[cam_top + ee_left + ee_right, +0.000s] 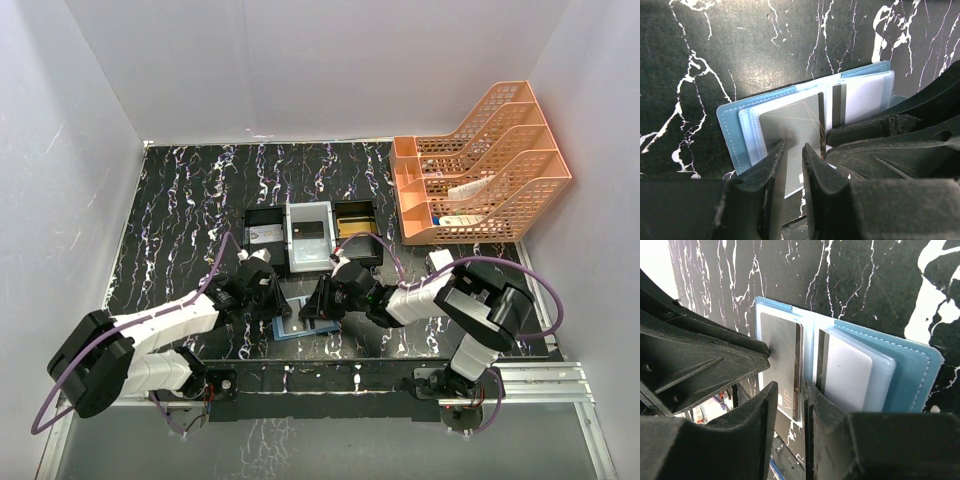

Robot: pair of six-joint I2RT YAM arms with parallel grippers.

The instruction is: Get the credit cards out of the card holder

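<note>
The small blue folding card holder (731, 131) lies opened flat on the black, white-veined worktop (180, 200), between the two arms and near the black-and-white three-compartment tray (291, 247), on its arm side. Lying open, its pale inner pockets face up where we can reach them. A thin silver-grey plastic card (790, 122) lies inside the left-hand pocket.

The left end effector (793, 146) has its fingers close together with a slit between them, clamping nothing. Its tips sit on the card's face. We judge this is to pinch the card and draw it out. The right end effector (789, 386) is likewise narrowly spread and empty, its tips at the card's dark-striped edge beside the fold, probably pinning the holder against that pull.

A second pale, dark-striped card (845, 372) sits fully inside the right-hand translucent pocket, so we judge the task unfinished.
</note>
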